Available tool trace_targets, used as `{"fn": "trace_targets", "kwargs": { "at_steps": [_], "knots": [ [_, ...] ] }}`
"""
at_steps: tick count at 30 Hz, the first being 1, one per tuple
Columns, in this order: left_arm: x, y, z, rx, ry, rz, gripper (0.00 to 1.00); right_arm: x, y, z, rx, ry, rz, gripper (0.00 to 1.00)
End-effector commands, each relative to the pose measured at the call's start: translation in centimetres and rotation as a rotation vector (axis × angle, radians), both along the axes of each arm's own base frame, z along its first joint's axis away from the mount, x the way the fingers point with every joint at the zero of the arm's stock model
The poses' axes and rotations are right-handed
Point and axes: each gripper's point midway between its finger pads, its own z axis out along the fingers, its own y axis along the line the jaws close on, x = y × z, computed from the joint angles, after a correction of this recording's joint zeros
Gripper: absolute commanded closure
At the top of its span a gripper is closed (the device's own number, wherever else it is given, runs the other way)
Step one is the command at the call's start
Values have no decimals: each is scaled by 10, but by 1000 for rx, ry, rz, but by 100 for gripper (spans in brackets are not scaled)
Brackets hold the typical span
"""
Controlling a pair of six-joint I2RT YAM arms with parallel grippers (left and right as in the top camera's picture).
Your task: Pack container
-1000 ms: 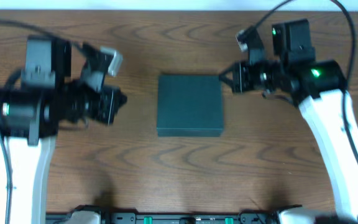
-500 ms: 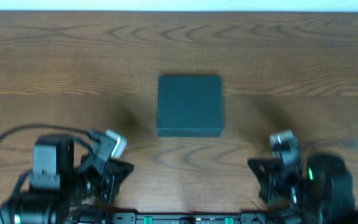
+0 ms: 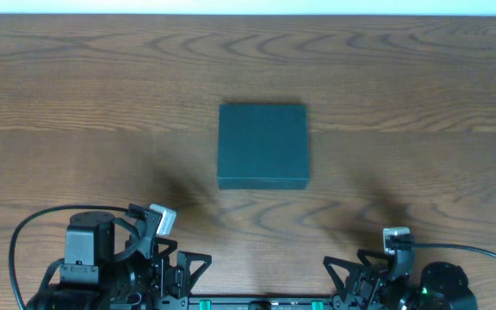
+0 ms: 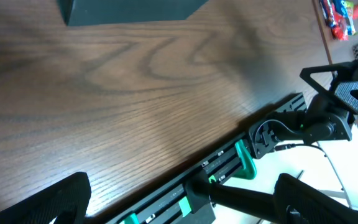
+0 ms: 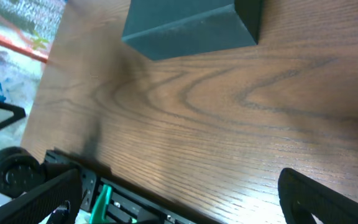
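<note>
The container (image 3: 263, 145) is a dark square box with its lid down, lying flat in the middle of the wooden table. It shows at the top edge of the left wrist view (image 4: 129, 9) and at the top of the right wrist view (image 5: 191, 25). My left gripper (image 3: 196, 269) is at the table's near edge on the left, open and empty (image 4: 182, 208). My right gripper (image 3: 334, 274) is at the near edge on the right, also open and empty (image 5: 179, 202). Both are well short of the container.
A black rail with green clips (image 4: 229, 165) runs along the table's near edge under both grippers. Colourful packets (image 4: 337, 15) lie off the table to one side, and other coloured items (image 5: 17, 25) show beyond the opposite side.
Both arms have pulled back from beside the container to the table's near edge. Both grippers now stand open. The container has not moved.
</note>
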Motion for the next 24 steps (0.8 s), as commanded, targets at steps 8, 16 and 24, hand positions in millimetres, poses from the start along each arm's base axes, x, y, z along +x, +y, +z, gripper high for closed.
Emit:
{"fn": "trace_targets", "kwargs": {
  "at_steps": [8,16,24],
  "knots": [
    [21,51,-27,295,-15,204,5,-7,1,-10,48,101,-33,1],
    [33,55,-2,279,-231,253,5,-7,1,-10,48,101,-33,1],
    [64,100,31,382,-605,528,5,-7,1,-10,47,100,-32,1]
  ]
}}
